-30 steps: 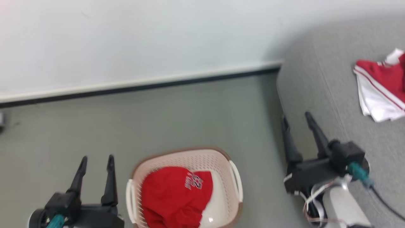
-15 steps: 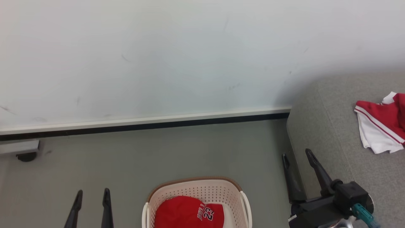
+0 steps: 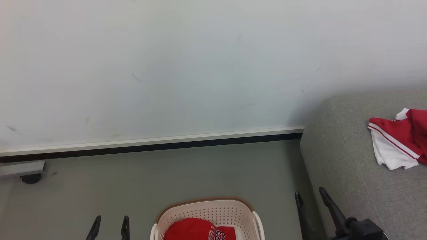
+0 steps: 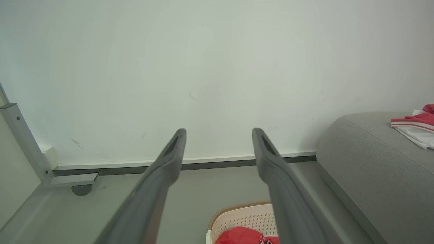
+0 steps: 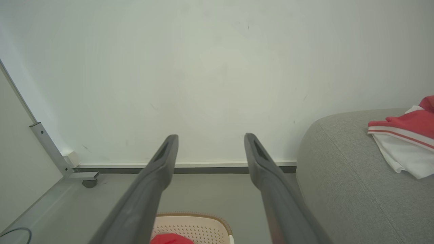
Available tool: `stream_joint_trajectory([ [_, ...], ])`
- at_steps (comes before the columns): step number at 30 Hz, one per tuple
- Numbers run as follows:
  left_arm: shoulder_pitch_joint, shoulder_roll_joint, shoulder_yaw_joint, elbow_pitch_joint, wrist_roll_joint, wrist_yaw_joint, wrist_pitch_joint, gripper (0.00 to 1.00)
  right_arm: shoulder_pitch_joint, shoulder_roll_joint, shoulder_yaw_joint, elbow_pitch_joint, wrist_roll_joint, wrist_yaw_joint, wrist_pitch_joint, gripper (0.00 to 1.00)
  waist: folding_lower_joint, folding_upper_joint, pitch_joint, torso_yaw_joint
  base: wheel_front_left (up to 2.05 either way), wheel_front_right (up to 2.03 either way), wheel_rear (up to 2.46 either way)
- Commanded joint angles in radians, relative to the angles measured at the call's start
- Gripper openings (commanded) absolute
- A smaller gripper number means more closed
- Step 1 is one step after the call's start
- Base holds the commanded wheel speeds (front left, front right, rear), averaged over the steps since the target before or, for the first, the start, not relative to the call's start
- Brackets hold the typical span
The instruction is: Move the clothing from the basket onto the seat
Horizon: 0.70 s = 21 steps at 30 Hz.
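Wall (image 3: 200,66), pale and faintly scuffed, spans the head view from 9 through 12 to 3 o'clock, meeting the grey-green floor (image 3: 166,173) along a white-and-black skirting strip (image 3: 150,145). At 3 to 4 o'clock sits the grey sofa (image 3: 347,173), its rounded end toward the wall. The cream basket (image 3: 206,210), brown-rimmed and perforated, stands on the floor at 6 o'clock, cut off by the frame's bottom edge and apart from the sofa. Inside it lies a red garment (image 3: 191,230) with white print partly visible. A red-and-white garment (image 3: 395,143) with stripe trim lies crumpled on the sofa at 3 o'clock, running off the frame's edge. The right gripper (image 3: 309,193) rises at 5 o'clock beside the sofa's end, fingers spread and gripping nothing. The left gripper (image 3: 111,220) shows at 7 o'clock, left of the basket, fingers likewise parted and empty. A dark caster (image 3: 30,178) under a metal bar (image 3: 20,167) rests on the floor at 9 o'clock by the skirting.
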Motion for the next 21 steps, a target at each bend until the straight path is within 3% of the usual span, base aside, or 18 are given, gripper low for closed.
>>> stream_joint_trajectory([
  [1, 0.019, -0.002, 0.003, -0.005, 0.012, -0.003, -0.005, 1.0, 0.015, 0.004, 0.003, -0.003, 0.003, 0.0, -0.004, 1.0, 0.0001, 0.0, -0.002, -0.006, 0.0, 0.0, 0.0],
  [21, 0.017, -0.015, 0.016, 0.027, 0.023, -0.012, -0.005, 1.0, 0.021, 0.004, 0.013, 0.005, 0.005, 0.0, -0.004, 1.0, 0.0001, 0.0, -0.005, -0.013, 0.0, 0.0, 0.0],
])
